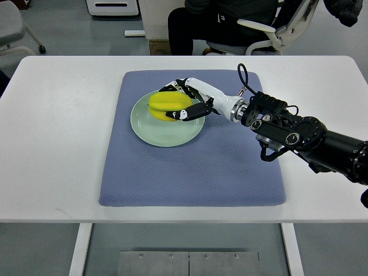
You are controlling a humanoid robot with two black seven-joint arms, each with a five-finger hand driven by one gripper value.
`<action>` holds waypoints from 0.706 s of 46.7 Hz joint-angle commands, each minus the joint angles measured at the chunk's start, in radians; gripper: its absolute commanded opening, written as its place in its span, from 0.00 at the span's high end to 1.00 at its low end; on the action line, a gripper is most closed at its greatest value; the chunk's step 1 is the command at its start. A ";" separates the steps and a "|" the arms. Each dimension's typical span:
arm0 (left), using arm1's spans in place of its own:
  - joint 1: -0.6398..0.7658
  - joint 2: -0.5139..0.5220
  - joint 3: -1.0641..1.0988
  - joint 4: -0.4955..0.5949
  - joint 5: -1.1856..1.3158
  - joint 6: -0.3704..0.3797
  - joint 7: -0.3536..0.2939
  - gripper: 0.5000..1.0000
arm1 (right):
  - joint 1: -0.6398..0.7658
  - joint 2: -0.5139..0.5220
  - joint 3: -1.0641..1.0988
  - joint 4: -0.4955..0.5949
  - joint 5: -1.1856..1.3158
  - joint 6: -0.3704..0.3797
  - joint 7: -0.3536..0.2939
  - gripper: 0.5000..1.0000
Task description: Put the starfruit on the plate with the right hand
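Observation:
A yellow starfruit (163, 104) lies on the pale green plate (155, 132), toward the plate's far side. My right hand (183, 101) reaches in from the right and its white and black fingers (190, 111) curl around the fruit from the right side, grasping it. The plate sits on the left half of a blue-grey mat (190, 167). My left arm does not show anywhere in the picture.
The mat lies on a white table (52, 144). Behind the table's far edge a person in dark trousers (190, 29) sits on a white office chair (276, 31). A grey chair (14, 29) stands at the far left.

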 commanded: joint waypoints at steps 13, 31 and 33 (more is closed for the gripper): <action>0.000 0.000 0.000 0.000 -0.001 0.000 0.000 0.00 | -0.015 0.000 0.039 0.001 0.002 -0.030 -0.001 0.03; 0.000 0.000 0.000 0.000 -0.001 0.000 0.000 0.00 | -0.087 -0.055 0.424 0.001 0.137 -0.044 -0.057 0.00; 0.000 0.000 0.000 0.000 -0.001 0.000 0.000 0.00 | -0.097 -0.057 0.454 0.001 0.150 -0.050 -0.060 0.00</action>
